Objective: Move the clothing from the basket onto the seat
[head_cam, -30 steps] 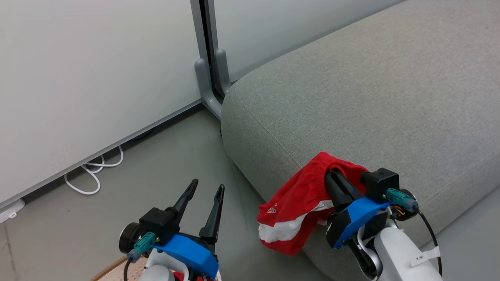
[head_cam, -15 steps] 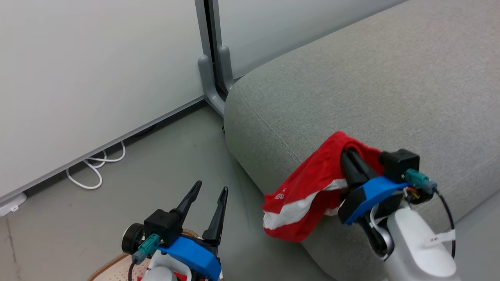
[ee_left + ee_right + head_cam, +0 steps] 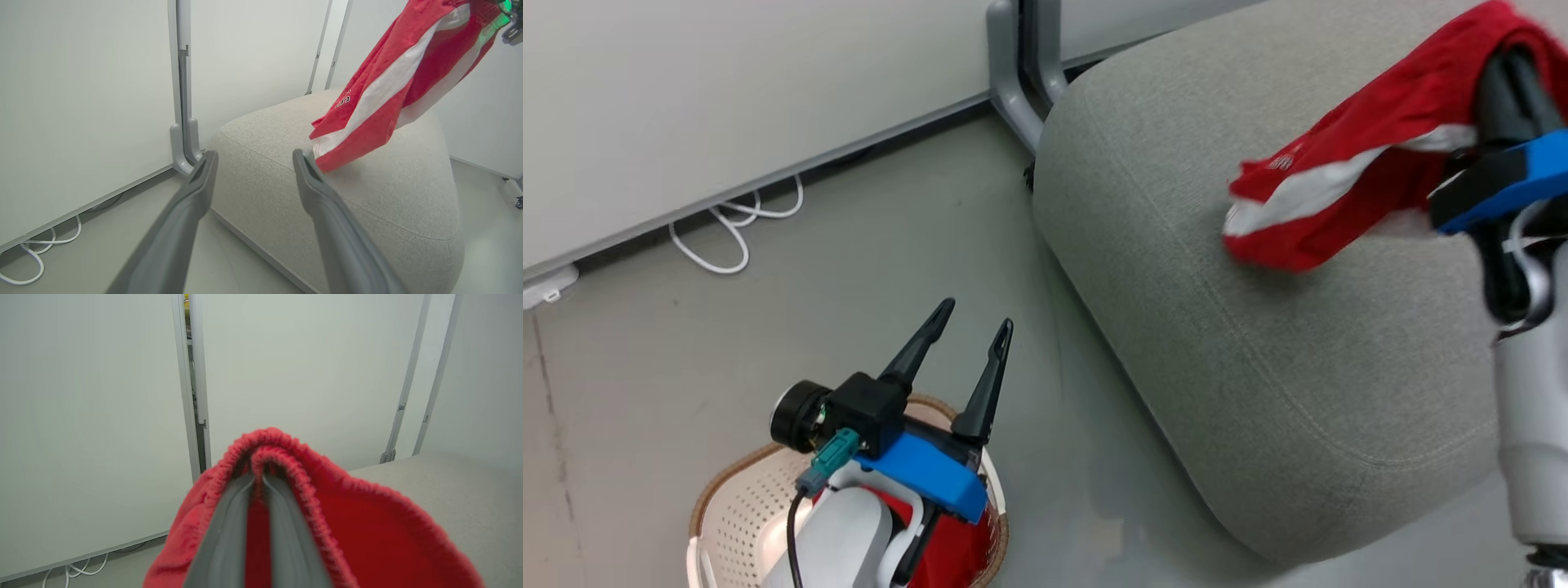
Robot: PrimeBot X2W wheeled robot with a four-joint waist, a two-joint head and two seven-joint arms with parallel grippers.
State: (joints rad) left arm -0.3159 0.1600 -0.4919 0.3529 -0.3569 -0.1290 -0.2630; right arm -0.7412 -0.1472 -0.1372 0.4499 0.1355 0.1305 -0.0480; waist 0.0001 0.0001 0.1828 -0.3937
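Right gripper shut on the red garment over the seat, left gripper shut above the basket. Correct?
No. The left gripper is open, fingers spread, per the left wrist view. The rest stands: right gripper shut on the garment over the seat, left above the basket.

Red, white, grey and cream
We see red clothing (image 3: 1347, 171) with white stripes over the grey seat (image 3: 1258, 376). Left of the seat, the cream basket (image 3: 739, 514) has tiny holes, a brown rim and more red inside. A white cable (image 3: 727, 237) is there too.
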